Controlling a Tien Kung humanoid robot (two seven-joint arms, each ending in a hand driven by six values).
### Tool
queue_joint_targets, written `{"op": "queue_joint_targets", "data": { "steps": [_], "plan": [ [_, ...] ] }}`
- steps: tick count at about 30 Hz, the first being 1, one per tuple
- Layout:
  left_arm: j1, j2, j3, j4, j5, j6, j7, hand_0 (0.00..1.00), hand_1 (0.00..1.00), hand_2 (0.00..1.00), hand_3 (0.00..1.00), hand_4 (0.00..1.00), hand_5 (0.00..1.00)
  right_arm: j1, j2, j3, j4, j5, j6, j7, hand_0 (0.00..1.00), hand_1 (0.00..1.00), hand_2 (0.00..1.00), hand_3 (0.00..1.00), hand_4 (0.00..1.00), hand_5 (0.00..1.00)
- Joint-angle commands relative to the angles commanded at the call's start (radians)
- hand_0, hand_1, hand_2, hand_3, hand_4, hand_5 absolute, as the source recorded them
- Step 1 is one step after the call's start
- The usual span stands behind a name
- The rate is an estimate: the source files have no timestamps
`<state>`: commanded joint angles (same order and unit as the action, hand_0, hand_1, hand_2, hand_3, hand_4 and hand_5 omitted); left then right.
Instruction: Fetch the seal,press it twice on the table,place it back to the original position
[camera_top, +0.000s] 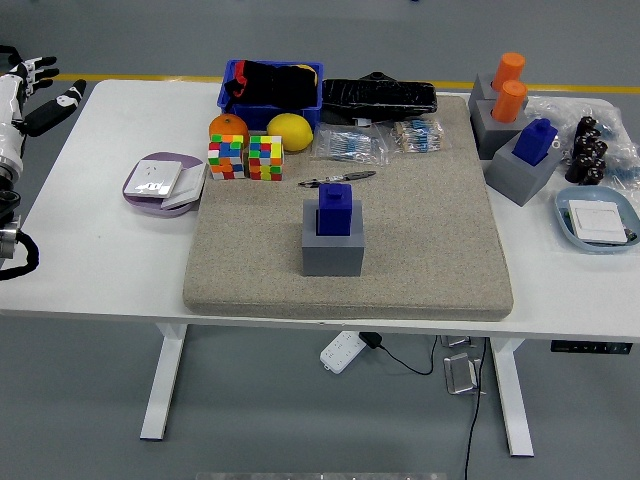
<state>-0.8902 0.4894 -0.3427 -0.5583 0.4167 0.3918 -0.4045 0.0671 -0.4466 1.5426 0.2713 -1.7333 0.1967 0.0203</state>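
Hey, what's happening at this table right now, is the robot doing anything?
Nothing is being handled yet. The blue seal sits upright in its grey holder in the middle of the beige mat, untouched. The robot's left hand is at the far left edge of the table with its fingers spread, holding nothing and well away from the seal. The right hand is out of view. No person's hands are at the table.
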Motion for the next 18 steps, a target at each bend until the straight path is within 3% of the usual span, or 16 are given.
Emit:
{"op": "queue_joint_targets", "data": {
  "steps": [9,18],
  "plan": [
    [-0.005,0.013,0.001,0.003,0.002,0.0,0.0,0.937,0.837,0.826,0.827,0.741,0.38,0.007,-0.002,-0.023,0.002,0.0,-0.002,-0.003,0.79,0.695,0.671,0.635,0.773,0.52],
    [0.018,0.008,0.014,0.001,0.002,-0.002,0.005,0.938,0.835,0.827,0.825,0.74,0.382,-0.016,-0.001,-0.023,0.001,0.002,0.002,-0.006,0.788,0.696,0.674,0.636,0.771,0.521]
  ]
}}
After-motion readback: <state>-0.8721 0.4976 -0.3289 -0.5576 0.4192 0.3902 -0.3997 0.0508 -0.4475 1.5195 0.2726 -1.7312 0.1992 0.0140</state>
